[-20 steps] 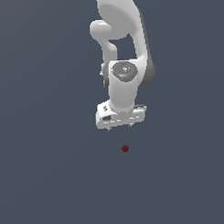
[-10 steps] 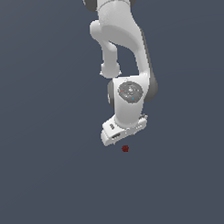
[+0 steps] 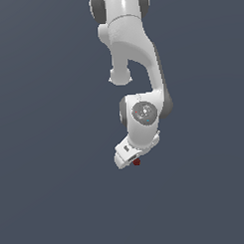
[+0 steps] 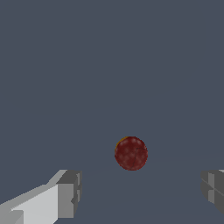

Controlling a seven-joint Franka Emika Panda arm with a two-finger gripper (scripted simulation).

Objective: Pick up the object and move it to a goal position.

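Note:
The object (image 3: pixel 137 162) is a tiny dark red roundish blob lying on the flat grey surface. In the exterior view the white gripper (image 3: pixel 129 157) hangs right over it, tilted, and hides part of it. The wrist view shows the object (image 4: pixel 131 153) as a bumpy red ball lying ahead of the gap between the two grey fingertips (image 4: pixel 69 194). The gripper (image 4: pixel 142 191) stands open, its fingers wide apart with nothing between them and not touching the object.
The plain dark grey surface (image 3: pixel 57 196) spreads all around. The white arm (image 3: pixel 136 48) rises above the gripper toward the top of the exterior view.
The arm has stretched down and toward the exterior view's right, bringing the gripper from above and beside the object to just over it. The object has not moved.

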